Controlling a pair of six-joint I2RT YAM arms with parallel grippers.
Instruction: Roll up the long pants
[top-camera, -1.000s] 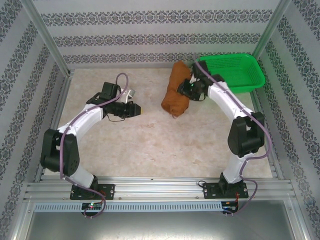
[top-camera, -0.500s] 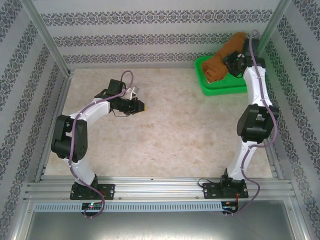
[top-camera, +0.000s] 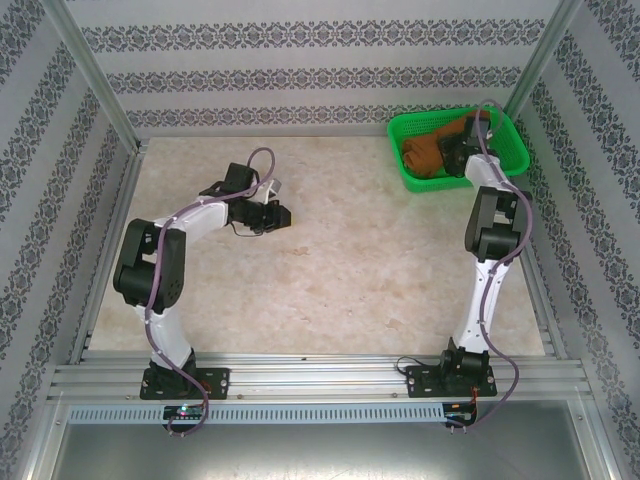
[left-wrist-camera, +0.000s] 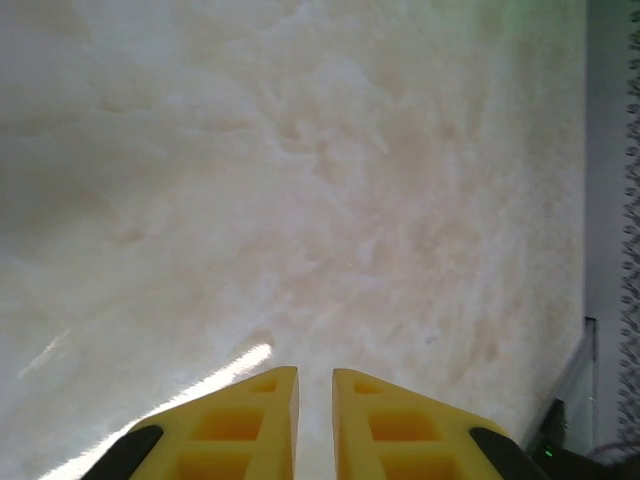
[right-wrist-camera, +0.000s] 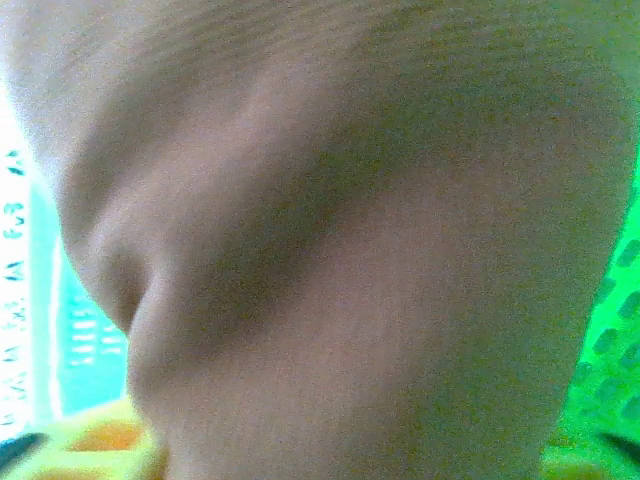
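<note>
The long pants (top-camera: 424, 155) lie as a rolled bundle in the green basket (top-camera: 505, 130) at the far right corner of the counter (top-camera: 340, 290). My right gripper (top-camera: 456, 158) is against them, but I cannot tell whether it is clamped on them. The cloth looks soft, light and springy, so I'd grip across the roll's middle to keep it from unwinding. My left gripper (left-wrist-camera: 315, 372) is nearly together and empty.
</note>
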